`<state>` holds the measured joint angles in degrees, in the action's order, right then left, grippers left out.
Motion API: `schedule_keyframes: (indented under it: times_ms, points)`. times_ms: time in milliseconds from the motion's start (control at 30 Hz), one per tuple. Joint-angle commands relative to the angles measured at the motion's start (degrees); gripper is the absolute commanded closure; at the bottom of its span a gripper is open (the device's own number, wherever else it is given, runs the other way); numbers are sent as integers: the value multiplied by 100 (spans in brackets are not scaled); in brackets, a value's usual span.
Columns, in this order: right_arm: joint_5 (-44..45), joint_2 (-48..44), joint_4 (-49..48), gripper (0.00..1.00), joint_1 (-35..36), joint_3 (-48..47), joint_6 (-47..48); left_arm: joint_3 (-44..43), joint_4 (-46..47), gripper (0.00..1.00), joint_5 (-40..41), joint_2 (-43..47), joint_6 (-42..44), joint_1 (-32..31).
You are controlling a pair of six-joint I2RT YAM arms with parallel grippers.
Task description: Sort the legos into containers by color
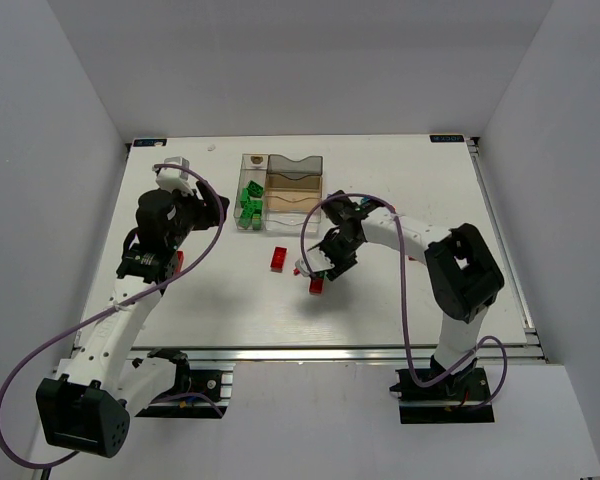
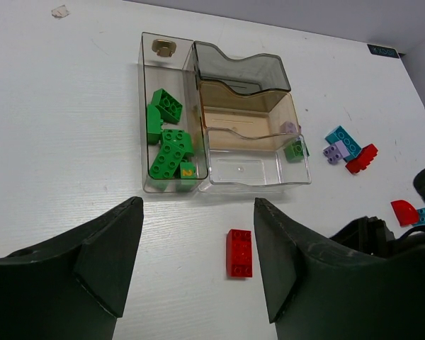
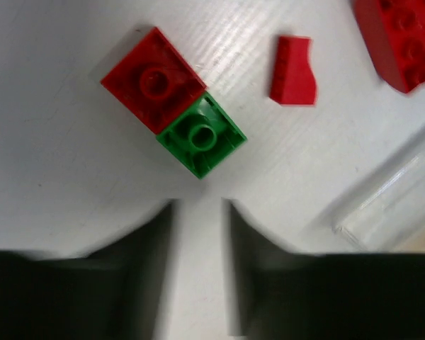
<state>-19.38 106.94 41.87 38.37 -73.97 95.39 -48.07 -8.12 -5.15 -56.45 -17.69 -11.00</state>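
The containers are a clear brown-tinted tray. Its long narrow compartment holds several green legos. On the table just in front of the tray lies a red brick. My left gripper is held high to the left of it, open, and the brick lies nearer the right finger. My right gripper is only narrowly open, with bare table between the fingers. Just ahead of it lie a red lego joined to a green one and a small red sloped piece.
Right of the tray lie lilac, light blue and red legos. One green and one lilac piece show through the tray's right wall. The tray's corner is close on the right gripper's right. White walls enclose the table.
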Motion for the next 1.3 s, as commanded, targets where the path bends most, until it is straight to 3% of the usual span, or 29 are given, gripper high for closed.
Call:
schedule_keyframes:
  times_ms: [0,33,67,767,1267]
  points:
    - [136,-410,-55,42,21,128,-214,44,56,27,5,143,-15,19]
    - [153,-471,-117,11,39,155,-214,52,47,27,-4,134,-15,19]
    - [145,-481,-196,11,39,199,-206,53,65,27,14,116,-24,19]
    - [-101,126,-487,14,434,138,418,44,30,26,111,55,-6,19]
    - [-23,214,-38,32,663,50,990,35,12,26,146,72,3,19]
